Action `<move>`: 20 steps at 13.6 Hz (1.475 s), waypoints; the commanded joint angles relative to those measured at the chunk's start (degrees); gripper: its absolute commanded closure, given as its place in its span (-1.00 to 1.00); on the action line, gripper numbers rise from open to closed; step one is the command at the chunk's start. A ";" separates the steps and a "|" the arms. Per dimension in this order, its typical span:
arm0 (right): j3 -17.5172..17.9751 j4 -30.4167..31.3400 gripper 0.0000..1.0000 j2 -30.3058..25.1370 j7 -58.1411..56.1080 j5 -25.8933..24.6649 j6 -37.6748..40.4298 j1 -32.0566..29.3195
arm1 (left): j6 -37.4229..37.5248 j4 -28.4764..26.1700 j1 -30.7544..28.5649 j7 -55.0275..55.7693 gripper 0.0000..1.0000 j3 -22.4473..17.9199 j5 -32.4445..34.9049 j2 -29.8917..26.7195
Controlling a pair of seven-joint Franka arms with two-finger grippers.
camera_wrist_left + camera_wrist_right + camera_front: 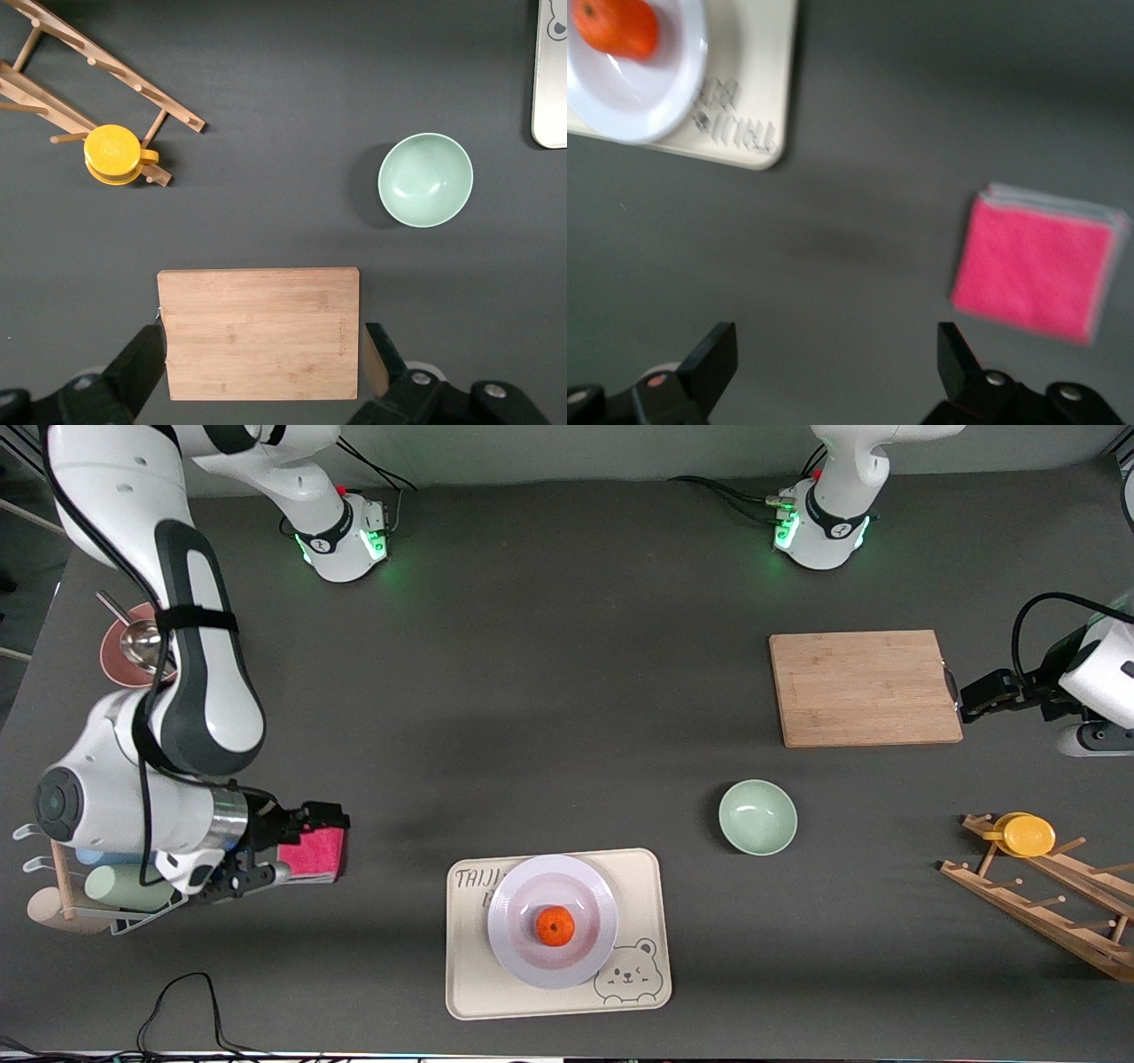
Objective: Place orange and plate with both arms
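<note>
Both end effectors open, dimpled orange [555, 926] on glossy plate [595, 895]

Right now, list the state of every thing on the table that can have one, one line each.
orange: resting in the plate's centre, not held.
plate: upright on the bear tray, holding the orange.
mint bowl: upright, empty.
cutting board: lying flat, bare.
yellow cup: hung on the wooden rack.
pink cloth: folded, flat.
left gripper: open, over the cutting board.
right gripper: open, empty, over bare table beside the pink cloth.
</note>
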State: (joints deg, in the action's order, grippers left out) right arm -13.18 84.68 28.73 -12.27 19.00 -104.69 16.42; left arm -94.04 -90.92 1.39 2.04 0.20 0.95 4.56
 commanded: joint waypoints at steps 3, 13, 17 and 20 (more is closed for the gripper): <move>-0.18 3.65 -1.00 -9.47 8.23 -8.18 8.00 1.86 | 0.09 0.04 0.63 0.15 -1.00 -0.38 -0.16 -0.61; -4.13 -2.41 -1.00 -10.97 1.72 -11.35 17.24 -0.51 | 0.00 0.04 0.63 0.15 -1.00 -0.38 -0.16 -0.43; -3.78 -4.35 -1.00 -10.71 -0.29 -12.66 19.08 -2.36 | -0.09 0.04 0.63 0.15 -1.00 -0.38 -0.16 -0.43; -5.97 -4.35 -1.00 -11.23 -0.47 -12.85 19.17 -3.32 | 0.00 0.04 0.63 0.15 -1.00 -0.38 -0.07 -0.43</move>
State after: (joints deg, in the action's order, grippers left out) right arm -17.59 81.31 17.97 -11.28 7.10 -86.83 14.03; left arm -94.04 -90.92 1.42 2.04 0.22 0.95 4.57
